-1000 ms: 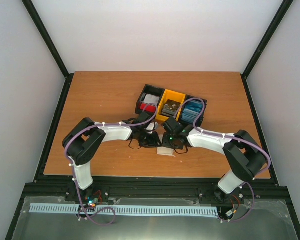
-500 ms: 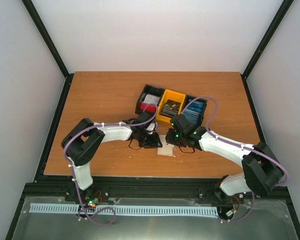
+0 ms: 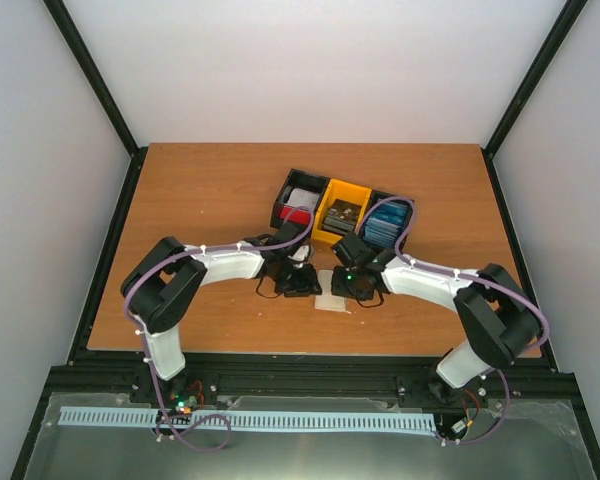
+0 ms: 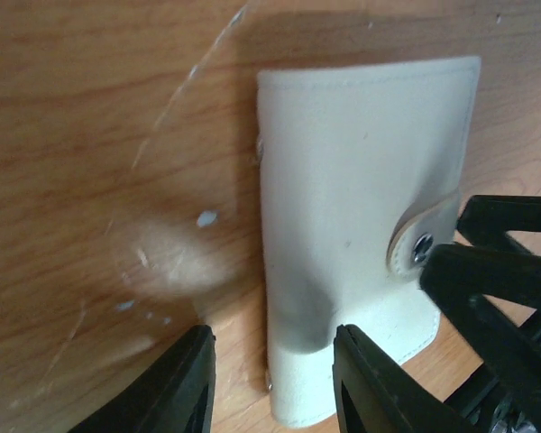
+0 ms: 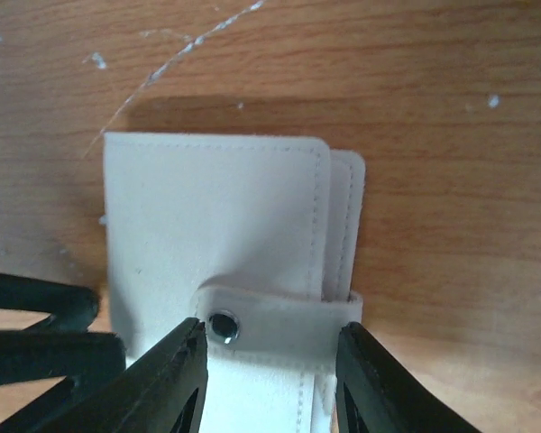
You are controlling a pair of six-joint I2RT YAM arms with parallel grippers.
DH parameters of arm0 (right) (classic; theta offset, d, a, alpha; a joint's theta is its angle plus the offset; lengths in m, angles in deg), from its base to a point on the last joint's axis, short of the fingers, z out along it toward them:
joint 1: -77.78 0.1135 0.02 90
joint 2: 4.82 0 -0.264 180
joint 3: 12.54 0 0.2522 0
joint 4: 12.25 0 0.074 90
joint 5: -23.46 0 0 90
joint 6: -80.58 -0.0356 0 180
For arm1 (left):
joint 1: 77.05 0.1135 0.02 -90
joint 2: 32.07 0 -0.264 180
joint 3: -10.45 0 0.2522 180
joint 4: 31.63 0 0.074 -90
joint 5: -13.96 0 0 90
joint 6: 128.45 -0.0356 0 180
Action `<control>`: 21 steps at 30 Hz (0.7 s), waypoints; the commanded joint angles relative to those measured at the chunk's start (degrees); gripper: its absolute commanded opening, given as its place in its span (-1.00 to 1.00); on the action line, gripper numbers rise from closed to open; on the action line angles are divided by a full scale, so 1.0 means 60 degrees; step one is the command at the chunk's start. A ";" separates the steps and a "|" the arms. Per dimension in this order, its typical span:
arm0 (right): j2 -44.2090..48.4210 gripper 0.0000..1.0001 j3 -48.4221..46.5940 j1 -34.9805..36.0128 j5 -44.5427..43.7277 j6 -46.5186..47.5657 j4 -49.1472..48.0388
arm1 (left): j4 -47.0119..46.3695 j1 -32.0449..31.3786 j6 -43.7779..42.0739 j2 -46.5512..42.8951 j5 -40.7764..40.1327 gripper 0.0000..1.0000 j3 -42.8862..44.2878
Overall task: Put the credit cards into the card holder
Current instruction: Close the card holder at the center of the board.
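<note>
The card holder lies snapped shut in the middle of the top view, with the left gripper and right gripper over it, jaws spread, likely to unsnap it.

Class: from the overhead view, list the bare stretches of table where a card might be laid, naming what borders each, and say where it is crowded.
Free: the left part of the table, between its left edge and the left arm; the far strip behind the bin tray. Crowded: the centre, where left gripper and right gripper flank the card holder.
</note>
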 commanded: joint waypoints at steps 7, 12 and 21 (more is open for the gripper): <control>-0.1020 -0.34 -0.1000 0.0017 -0.0673 0.0073 0.1625 | 0.0455 0.0052 0.0255 0.0776 -0.0386 -0.31 0.0062; -0.1189 -0.35 -0.0922 0.0065 -0.0477 0.0381 0.1753 | 0.0458 0.0045 0.0192 0.0769 -0.0540 -0.32 -0.0197; -0.1486 -0.28 -0.1116 0.0067 -0.0520 0.0466 0.1675 | 0.0527 0.0052 0.0065 0.0876 -0.0613 -0.32 -0.0217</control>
